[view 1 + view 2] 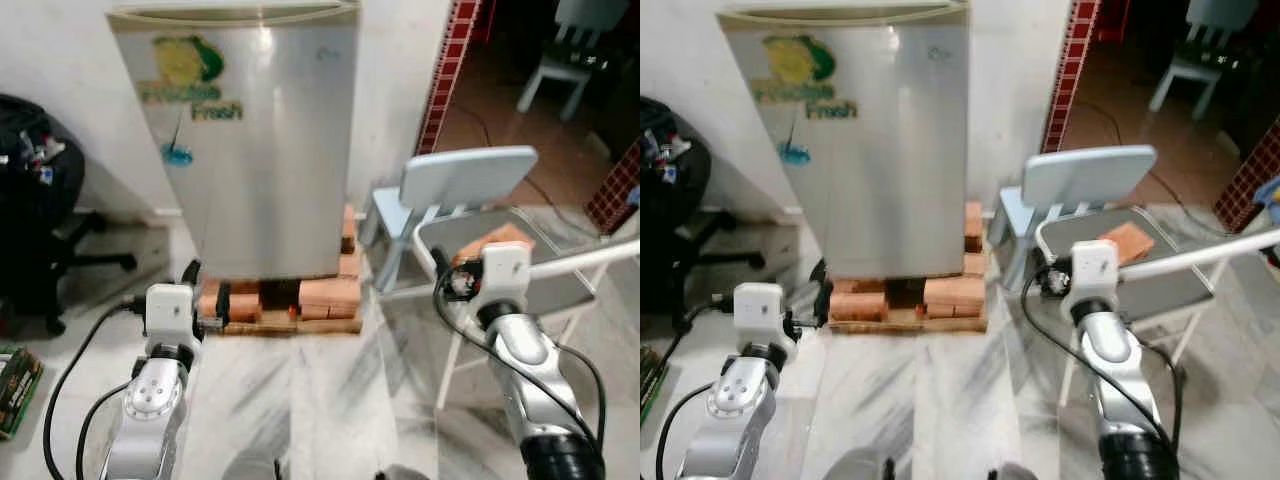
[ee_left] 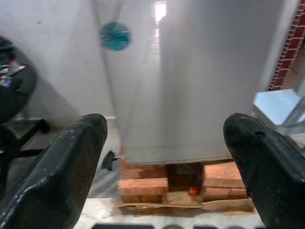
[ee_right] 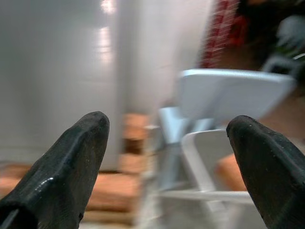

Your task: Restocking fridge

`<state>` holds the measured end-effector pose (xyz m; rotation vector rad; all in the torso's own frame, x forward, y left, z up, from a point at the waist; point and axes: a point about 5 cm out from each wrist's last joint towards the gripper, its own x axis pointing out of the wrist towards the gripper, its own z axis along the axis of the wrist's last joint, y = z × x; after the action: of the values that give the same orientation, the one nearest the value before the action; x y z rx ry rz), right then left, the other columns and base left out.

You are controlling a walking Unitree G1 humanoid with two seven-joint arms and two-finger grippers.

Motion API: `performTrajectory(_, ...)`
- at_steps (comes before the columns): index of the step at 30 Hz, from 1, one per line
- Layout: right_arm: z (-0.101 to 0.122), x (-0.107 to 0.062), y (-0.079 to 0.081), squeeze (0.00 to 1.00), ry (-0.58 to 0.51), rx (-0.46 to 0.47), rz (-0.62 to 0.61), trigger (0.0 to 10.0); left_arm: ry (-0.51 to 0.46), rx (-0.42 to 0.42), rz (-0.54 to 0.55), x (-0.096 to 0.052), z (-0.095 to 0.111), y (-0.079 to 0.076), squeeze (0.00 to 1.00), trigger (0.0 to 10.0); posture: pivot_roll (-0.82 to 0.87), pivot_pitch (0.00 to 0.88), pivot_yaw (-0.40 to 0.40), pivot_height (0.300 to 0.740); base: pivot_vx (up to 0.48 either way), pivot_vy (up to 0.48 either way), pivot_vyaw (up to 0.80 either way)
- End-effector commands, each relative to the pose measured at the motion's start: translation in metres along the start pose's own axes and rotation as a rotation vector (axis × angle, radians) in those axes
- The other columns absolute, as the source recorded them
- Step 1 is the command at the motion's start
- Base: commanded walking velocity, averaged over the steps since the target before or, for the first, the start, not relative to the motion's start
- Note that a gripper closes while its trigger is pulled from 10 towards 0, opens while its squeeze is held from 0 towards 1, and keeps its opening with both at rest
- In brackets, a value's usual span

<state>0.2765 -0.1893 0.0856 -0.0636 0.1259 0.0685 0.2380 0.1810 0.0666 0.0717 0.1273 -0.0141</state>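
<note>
Small silver single-door fridge [image 1: 255,140] with a yellow-green "Fresh" sticker, door closed, upright against the white wall, raised on a layer of orange-red bricks [image 1: 300,298] over a flat wooden pallet [image 1: 290,324] on the white marbled floor [image 1: 320,400]. Left gripper [image 2: 167,162] raised in front of the fridge's lower left corner, near the left end of the bricks, fingers spread wide, nothing between them. Right gripper [image 3: 167,162] raised further right, level with the chairs, fingers likewise spread wide and empty. Pale blue plastic chair [image 1: 450,195] just beside the fridge's right side; grey folding chair [image 1: 540,265] in front of it, carrying a flat orange-brown block [image 1: 1127,241] on the seat. Black office chair [image 1: 35,210] at the left edge of the floor, well apart from the fridge. Red-and-white tiled door frame [image 1: 450,70] right of the fridge.
</note>
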Motion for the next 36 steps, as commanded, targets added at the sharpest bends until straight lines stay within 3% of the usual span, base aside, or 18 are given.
performTrajectory(1, 0.006, -0.005, 0.006, 0.00, -0.040, -0.013, 0.084, 10.0, -0.014, -0.005, -0.008, 0.004, 0.006, -0.003, 0.00, 10.0, 0.09, 0.000, 0.015, 0.740, 0.000, 0.480, 0.00)
performTrajectory(3, 0.008, -0.007, 0.011, 0.00, -0.058, -0.063, 0.111, 10.0, -0.020, 0.012, 0.002, 0.006, 0.005, -0.003, 0.00, 10.0, 0.07, 0.000, 0.016, 0.740, 0.000, 0.480, 0.00)
performTrajectory(5, 0.016, -0.007, 0.021, 0.00, -0.116, -0.103, 0.140, 10.0, 0.003, -0.032, -0.019, 0.005, -0.003, -0.004, 0.00, 10.0, 0.05, 0.000, 0.000, 0.740, 0.000, 0.480, 0.00)
performTrajectory(9, 0.019, -0.004, 0.016, 0.00, -0.133, -0.064, 0.042, 10.0, -0.002, -0.019, -0.009, 0.003, -0.007, -0.003, 0.00, 10.0, 0.06, 0.000, -0.021, 0.740, 0.000, 0.480, 0.00)
performTrajectory(13, 0.008, -0.005, 0.009, 0.00, -0.085, -0.003, -0.089, 10.0, -0.018, 0.015, 0.019, 0.005, -0.005, 0.002, 0.00, 10.0, 0.08, 0.000, -0.028, 0.740, 0.000, 0.480, 0.00)
performTrajectory(15, 0.002, -0.003, 0.011, 0.00, -0.060, 0.014, -0.102, 10.0, -0.010, 0.009, 0.026, 0.006, -0.006, 0.004, 0.00, 10.0, 0.07, 0.000, -0.022, 0.740, 0.000, 0.480, 0.00)
performTrajectory(17, 0.000, 0.002, 0.018, 0.00, -0.053, -0.029, -0.078, 10.0, -0.008, 0.009, 0.020, 0.010, -0.005, 0.003, 0.00, 10.0, 0.07, 0.000, -0.018, 0.740, 0.000, 0.480, 0.00)
performTrajectory(21, 0.001, 0.008, 0.016, 0.00, -0.049, -0.040, -0.121, 10.0, -0.042, 0.057, 0.019, 0.013, 0.000, 0.004, 0.00, 10.0, 0.07, 0.000, -0.020, 0.740, 0.000, 0.480, 0.00)
performTrajectory(23, 0.001, 0.009, 0.015, 0.00, -0.069, -0.069, -0.082, 10.0, -0.045, 0.053, 0.045, 0.012, -0.001, 0.008, 0.00, 10.0, 0.08, 0.000, -0.025, 0.740, 0.000, 0.480, 0.00)
performTrajectory(25, -0.002, 0.008, 0.013, 0.00, -0.047, -0.003, -0.106, 10.0, -0.028, 0.023, 0.043, 0.010, -0.003, 0.008, 0.00, 10.0, 0.08, 0.000, -0.031, 0.740, 0.000, 0.480, 0.00)
performTrajectory(28, -0.007, 0.005, 0.011, 0.00, -0.039, -0.032, -0.130, 10.0, -0.026, 0.013, 0.048, 0.009, -0.005, 0.006, 0.00, 10.0, 0.08, 0.000, -0.043, 0.740, 0.000, 0.480, 0.00)
performTrajectory(30, -0.011, 0.002, 0.014, 0.00, -0.001, 0.073, -0.083, 10.0, -0.036, 0.016, 0.035, 0.009, -0.005, 0.003, 0.00, 10.0, 0.09, 0.000, -0.045, 0.740, 0.000, 0.480, 0.00)
performTrajectory(32, -0.011, 0.000, 0.013, 0.00, -0.014, 0.009, -0.108, 10.0, -0.057, 0.002, 0.033, 0.008, -0.003, 0.003, 0.00, 10.0, 0.09, 0.000, -0.044, 0.740, 0.000, 0.480, 0.00)
performTrajectory(36, -0.010, -0.001, 0.015, 0.00, -0.036, 0.048, -0.103, 10.0, -0.042, 0.001, 0.025, 0.004, -0.006, -0.001, 0.00, 10.0, 0.09, 0.000, -0.027, 0.740, 0.000, 0.000, 0.00)
